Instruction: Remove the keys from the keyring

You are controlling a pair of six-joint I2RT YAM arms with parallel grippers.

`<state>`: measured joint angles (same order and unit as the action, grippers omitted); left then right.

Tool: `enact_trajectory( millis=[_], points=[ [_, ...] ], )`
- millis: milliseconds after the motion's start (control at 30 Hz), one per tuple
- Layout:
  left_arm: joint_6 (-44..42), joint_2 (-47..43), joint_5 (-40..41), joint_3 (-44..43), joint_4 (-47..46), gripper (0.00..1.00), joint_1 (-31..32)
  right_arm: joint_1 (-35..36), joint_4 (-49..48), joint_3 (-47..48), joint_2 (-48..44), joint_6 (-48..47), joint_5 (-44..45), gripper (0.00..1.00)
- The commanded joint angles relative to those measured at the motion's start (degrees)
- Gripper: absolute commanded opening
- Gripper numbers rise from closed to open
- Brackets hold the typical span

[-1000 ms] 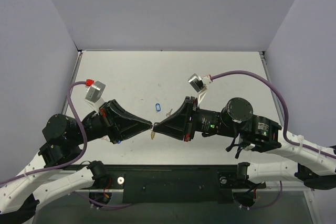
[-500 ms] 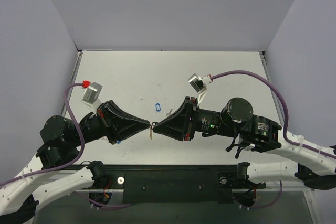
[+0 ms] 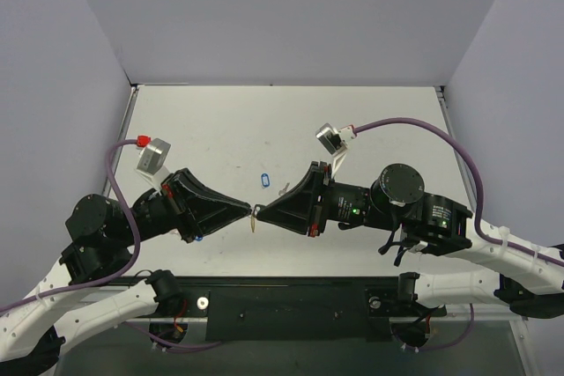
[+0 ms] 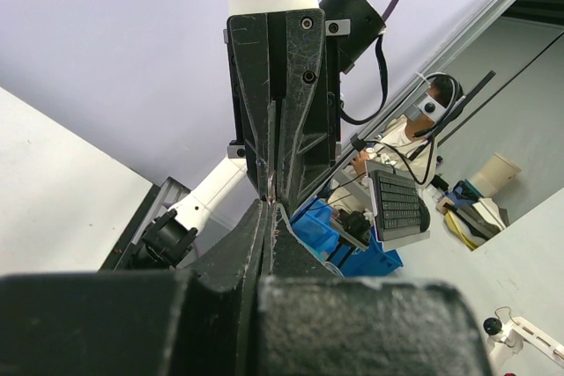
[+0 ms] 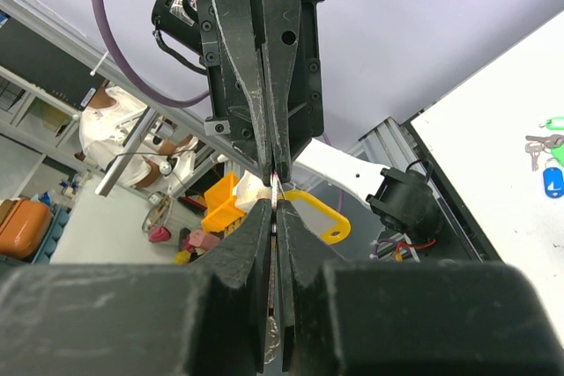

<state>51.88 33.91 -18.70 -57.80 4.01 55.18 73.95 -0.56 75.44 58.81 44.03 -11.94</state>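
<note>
Overhead view: two black robot arms reach in from L & R and meet tip to tip near the front-centre of a white table (image 3: 220, 121). The keyring (image 3: 255, 224), with a small brass-coloured key on it, hangs just under that meeting point, off the table.

The left gripper (image 3: 250, 210) comes at the keyring from the L, tip just above it, jaws pressed together. The right gripper (image 3: 261, 211) comes from the R, tip also just above the keyring, jaws pressed together too. Both wrist cams show the two tips nose to nose w/ a thin metal sliver (image 5: 276, 186) caught between them. Can't tell which pair grips it, or whether it's ring or key.

Beyond the keyring, toward the back wall, a blue tag (image 3: 263, 180) lies flat on the table. Small silver keys (image 3: 282, 188) lie beyond the keyring too, slightly to its R. Both are apart from the keyring.
</note>
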Motion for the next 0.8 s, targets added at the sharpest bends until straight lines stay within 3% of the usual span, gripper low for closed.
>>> enact_trajectory(
  millis=[0, 400, 767],
  points=[
    [-1.1, 0.5, -1.5, -2.2, 0.2, 0.0, 0.2, 0.3, -3.8, 0.8, 0.2, 0.2, -0.3, 0.0],
    [-4.0, 2.8, -4.4, -5.4, 7.5, 0.0, 0.2, 0.4, -1.1, 1.8, 0.6, -0.3, 0.7, 0.0],
    [-4.2, 3.6, -5.4, -5.8, 8.2, 0.0, 0.2, 0.4, -1.0, 2.5, 1.5, -0.3, 0.1, 0.0]
  ],
)
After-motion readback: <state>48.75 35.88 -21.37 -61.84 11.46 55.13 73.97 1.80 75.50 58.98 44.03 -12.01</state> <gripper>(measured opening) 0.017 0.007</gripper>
